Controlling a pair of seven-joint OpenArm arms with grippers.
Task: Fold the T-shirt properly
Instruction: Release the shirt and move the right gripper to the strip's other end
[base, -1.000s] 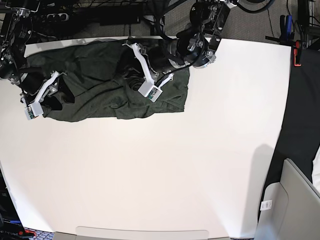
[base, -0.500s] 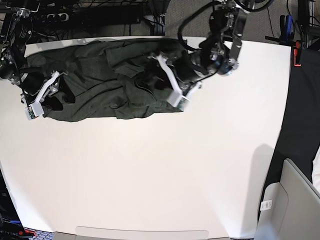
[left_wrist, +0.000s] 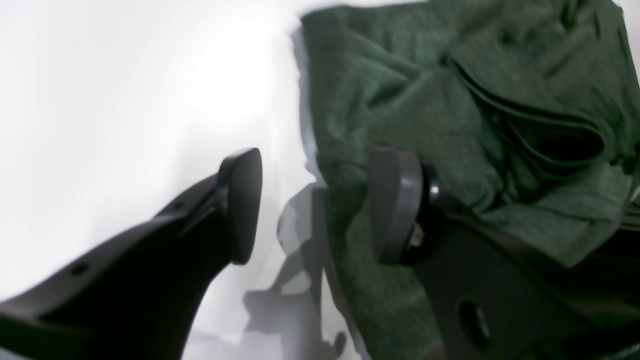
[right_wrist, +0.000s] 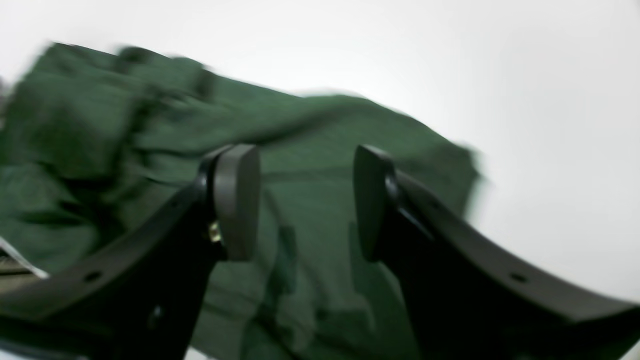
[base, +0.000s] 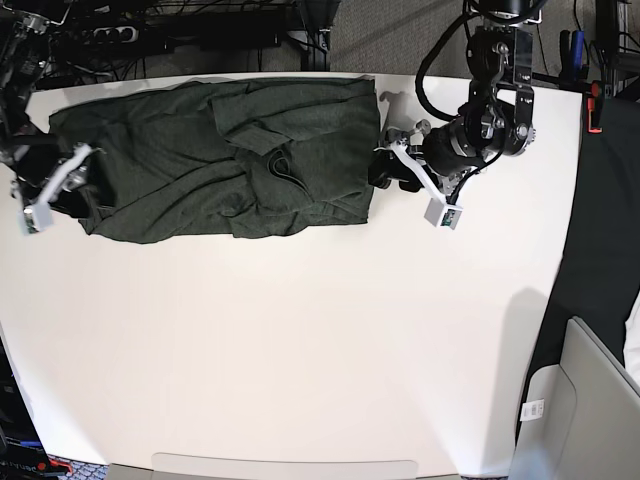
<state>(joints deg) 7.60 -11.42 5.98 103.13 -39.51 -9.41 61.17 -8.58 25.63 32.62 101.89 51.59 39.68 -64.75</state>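
T-shirt (base: 230, 165) lies rumpled along the tabletop's (base: 330, 350) far edge. My left end effector (left_wrist: 312, 205) straddles its side edge, half open and empty; right end effector (right_wrist: 305, 200) hovers part-open and empty over the opposite end, probably both setting up corner grabs.

A white bench (base: 300, 350) fills the base view. Off its right edge sits a red-handled clamp (base: 596, 105), beyond it black cloth (base: 610, 220). A grey chair (base: 580, 410) stands near its lower right corner.

T-shirt (base: 220, 160): soft heathered knit cloth, matt. Table (base: 300, 350): smooth white, slight sheen.
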